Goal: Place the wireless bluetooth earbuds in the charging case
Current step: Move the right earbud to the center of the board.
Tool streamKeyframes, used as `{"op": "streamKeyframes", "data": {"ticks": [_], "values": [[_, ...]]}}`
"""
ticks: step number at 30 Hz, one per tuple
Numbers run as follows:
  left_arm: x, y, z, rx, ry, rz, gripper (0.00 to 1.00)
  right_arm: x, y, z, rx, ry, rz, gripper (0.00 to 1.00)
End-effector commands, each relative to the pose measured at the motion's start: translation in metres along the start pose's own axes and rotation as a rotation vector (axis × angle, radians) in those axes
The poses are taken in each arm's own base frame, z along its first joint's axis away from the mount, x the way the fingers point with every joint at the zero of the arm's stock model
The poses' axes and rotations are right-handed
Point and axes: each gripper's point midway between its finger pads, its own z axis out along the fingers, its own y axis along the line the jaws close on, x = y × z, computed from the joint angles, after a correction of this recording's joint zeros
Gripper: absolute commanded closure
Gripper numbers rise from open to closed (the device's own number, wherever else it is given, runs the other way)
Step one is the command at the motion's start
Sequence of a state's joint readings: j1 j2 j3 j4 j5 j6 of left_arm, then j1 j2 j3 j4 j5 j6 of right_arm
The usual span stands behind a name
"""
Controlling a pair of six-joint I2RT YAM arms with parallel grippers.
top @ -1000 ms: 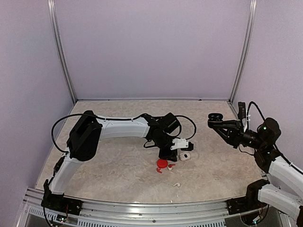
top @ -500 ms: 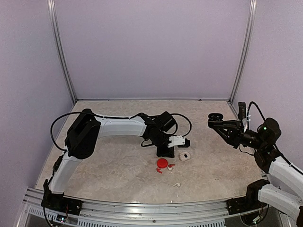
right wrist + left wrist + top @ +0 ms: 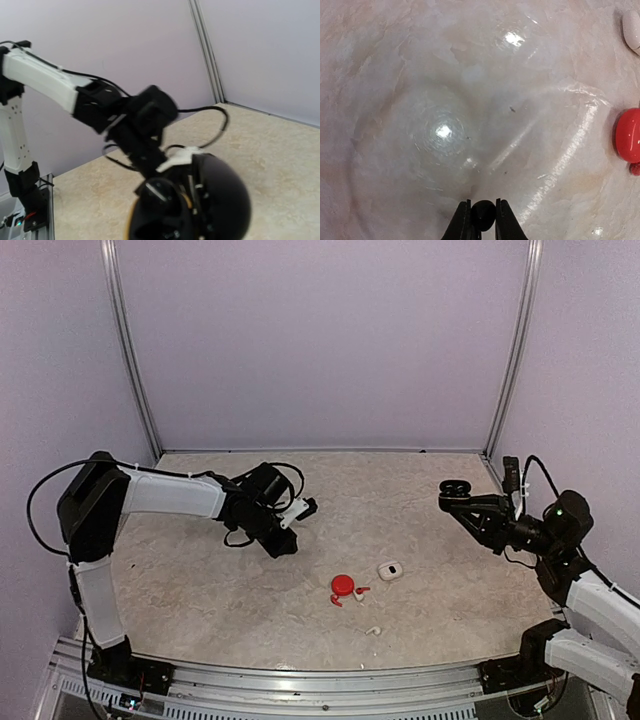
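My left gripper [image 3: 283, 542] is low over the table at centre-left. In the left wrist view it [image 3: 482, 216] is shut on a tiny black earbud [image 3: 483, 214]. My right gripper [image 3: 456, 498] is raised at the right and shut on an open black charging case [image 3: 455, 487], which fills the lower right wrist view [image 3: 215, 195]. A red case [image 3: 343, 585] lies mid-table with a red earbud [image 3: 360, 592] beside it. A white case [image 3: 390, 570] lies to its right. A white earbud [image 3: 372, 630] lies nearer the front edge.
In the left wrist view the red case [image 3: 628, 135] and the white case [image 3: 632, 29] sit at the right edge. Purple walls close in the table on three sides. A metal rail [image 3: 300, 680] runs along the front.
My left arm has swung left, away from the red and white cases, to the centre-left of the table. The right arm with the black case has stayed still.
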State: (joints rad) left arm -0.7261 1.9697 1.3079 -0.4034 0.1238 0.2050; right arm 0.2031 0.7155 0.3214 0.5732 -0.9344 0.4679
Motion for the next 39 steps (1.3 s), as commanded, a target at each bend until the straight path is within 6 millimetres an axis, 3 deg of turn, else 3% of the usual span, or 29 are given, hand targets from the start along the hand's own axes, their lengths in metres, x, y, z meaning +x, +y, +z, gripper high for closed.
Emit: {"op": "streamKeyframes", "data": {"ticks": [1, 7, 11, 26, 32, 39], "values": [[0.014, -0.019, -0.021, -0.011, -0.03, -0.212, 0.87, 0.004, 0.002, -0.001, -0.033, -0.001, 0.003, 1.0], [0.05, -0.072, -0.032, 0.039, 0.023, -0.24, 0.85, 0.007, 0.002, 0.0, -0.049, 0.017, 0.011, 1.0], [0.07, -0.089, -0.031, 0.008, 0.103, -0.244, 0.84, 0.008, 0.002, 0.0, -0.049, 0.021, 0.015, 1.0], [0.141, -0.116, -0.049, -0.068, 0.389, -0.23, 0.8, 0.009, 0.003, 0.0, -0.045, 0.031, 0.015, 1.0], [0.152, -0.124, -0.054, -0.063, 0.442, -0.218, 0.74, 0.008, 0.003, 0.0, -0.052, 0.033, 0.017, 1.0], [0.141, -0.113, -0.058, -0.14, 0.467, -0.193, 0.59, 0.01, 0.002, 0.0, -0.044, 0.031, 0.022, 1.0]]}}
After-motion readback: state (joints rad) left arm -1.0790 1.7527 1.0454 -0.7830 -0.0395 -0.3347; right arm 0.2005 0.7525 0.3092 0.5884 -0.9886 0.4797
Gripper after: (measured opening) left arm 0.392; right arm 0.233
